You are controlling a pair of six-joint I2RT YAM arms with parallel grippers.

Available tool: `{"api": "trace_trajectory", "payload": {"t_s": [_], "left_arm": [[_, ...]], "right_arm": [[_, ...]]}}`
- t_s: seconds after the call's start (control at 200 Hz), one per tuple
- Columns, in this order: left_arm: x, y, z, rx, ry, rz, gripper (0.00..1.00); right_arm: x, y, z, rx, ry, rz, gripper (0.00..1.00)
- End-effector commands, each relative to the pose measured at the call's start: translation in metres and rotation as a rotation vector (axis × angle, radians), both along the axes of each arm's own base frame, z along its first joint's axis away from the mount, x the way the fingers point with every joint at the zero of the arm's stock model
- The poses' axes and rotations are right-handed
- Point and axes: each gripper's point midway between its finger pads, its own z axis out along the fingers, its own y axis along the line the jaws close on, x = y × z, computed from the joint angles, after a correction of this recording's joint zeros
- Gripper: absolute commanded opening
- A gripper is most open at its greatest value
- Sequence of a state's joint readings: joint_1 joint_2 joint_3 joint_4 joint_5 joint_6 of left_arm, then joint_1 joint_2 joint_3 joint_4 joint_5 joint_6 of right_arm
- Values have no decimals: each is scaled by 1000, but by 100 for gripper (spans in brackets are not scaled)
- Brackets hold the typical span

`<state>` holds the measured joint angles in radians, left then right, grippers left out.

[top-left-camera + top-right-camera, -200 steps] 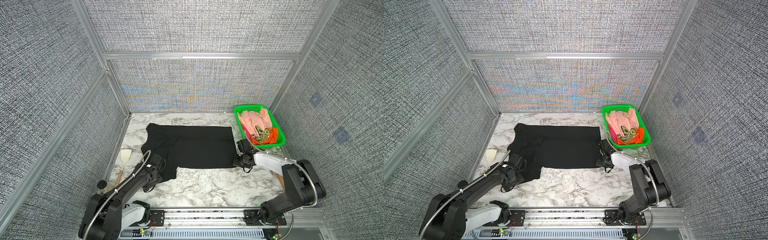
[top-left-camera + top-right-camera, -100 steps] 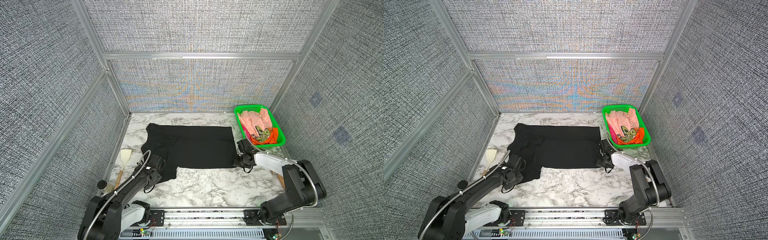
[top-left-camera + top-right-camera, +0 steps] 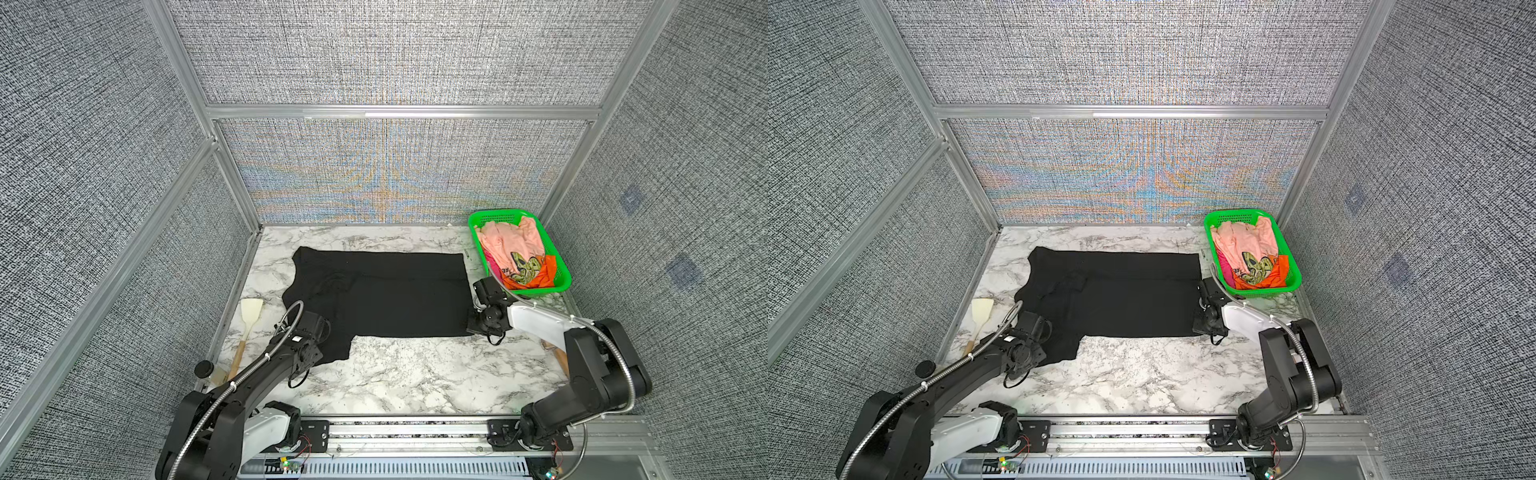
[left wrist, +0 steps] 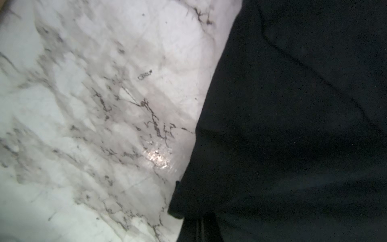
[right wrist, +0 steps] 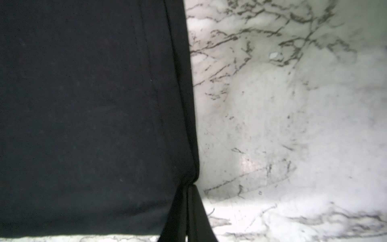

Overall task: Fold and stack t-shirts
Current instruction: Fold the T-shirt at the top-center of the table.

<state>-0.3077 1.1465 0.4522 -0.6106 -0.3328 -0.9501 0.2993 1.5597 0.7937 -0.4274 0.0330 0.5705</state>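
Note:
A large black t-shirt (image 3: 386, 291) (image 3: 1121, 295) lies spread flat on the marble table, plain black side up. My left gripper (image 3: 328, 332) (image 4: 201, 222) sits at the shirt's near-left flap, shut on the black cloth at its edge. My right gripper (image 3: 471, 328) (image 5: 188, 186) is shut on the shirt's near-right corner, with the cloth bunched at the fingertips. More t-shirts sit crumpled in the basket: a peach-pink one (image 3: 507, 241), an orange one (image 3: 548, 270) and a bit of magenta (image 3: 492, 264).
The green basket (image 3: 494, 216) stands at the back right, just behind the right wrist. A wooden spatula (image 3: 249, 320) lies along the left edge, with a small black-capped object (image 3: 203, 368) near it. Bare marble (image 3: 415, 374) stretches in front of the shirt.
My left gripper has closed on the near-left edge of the black shirt. The right gripper stays shut on its corner and has not moved.

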Motion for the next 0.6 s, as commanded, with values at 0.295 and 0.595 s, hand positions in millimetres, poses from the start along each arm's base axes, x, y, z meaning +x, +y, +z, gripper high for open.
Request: {"api": "trace_trajectory", "payload": {"t_s": [0.295, 0.595], "left_arm": [[29, -31, 60, -119, 12, -71, 0], [55, -37, 102, -61, 61, -204, 0]], "right_arm": [[0, 7, 22, 40, -6, 13, 0], [6, 9, 36, 45, 13, 22, 0]]}}
